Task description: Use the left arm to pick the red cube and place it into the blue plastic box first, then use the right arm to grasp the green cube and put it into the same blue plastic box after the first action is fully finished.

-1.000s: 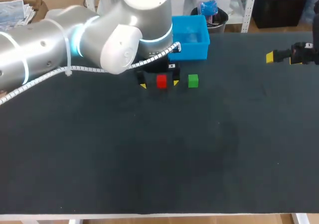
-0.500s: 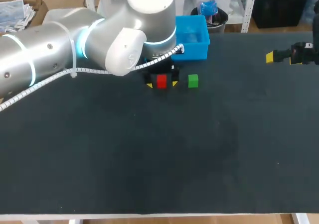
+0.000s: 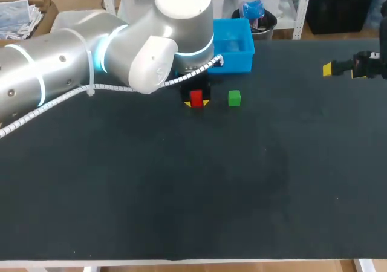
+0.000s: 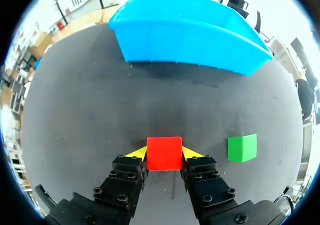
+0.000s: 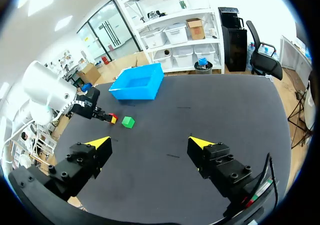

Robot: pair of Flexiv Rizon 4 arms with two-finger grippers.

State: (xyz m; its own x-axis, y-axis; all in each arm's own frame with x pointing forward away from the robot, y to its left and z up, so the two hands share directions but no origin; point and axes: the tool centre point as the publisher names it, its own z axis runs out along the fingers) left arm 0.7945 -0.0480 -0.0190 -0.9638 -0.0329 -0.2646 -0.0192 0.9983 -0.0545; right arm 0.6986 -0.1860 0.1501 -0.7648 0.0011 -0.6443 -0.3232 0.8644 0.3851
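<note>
Left wrist view settles the main point: the left gripper [image 4: 164,154] has its two yellow tips pressed against opposite sides of the red cube [image 4: 164,153], so it is clamped on it. The cube appears to sit on the tabletop [image 3: 181,193], not yet lifted. It is near the far edge, a little left of the middle.

A cube has no long axis to speak of. Its faces sit square to the fingers, one flat face turned straight ahead toward the blue plastic box [image 4: 185,35]. The box stands directly ahead of the gripper at the far edge, apart from the cube, with its long wall lying across that line. My guess is the coming move is a lift, then a short carry forward over that wall.

The green cube [image 4: 242,148] rests just beside the right-hand finger, not touching it or the red cube.

The right gripper [image 5: 150,143] hangs near the tabletop's right edge, fingers wide apart, holding nothing, well apart from both cubes.
</note>
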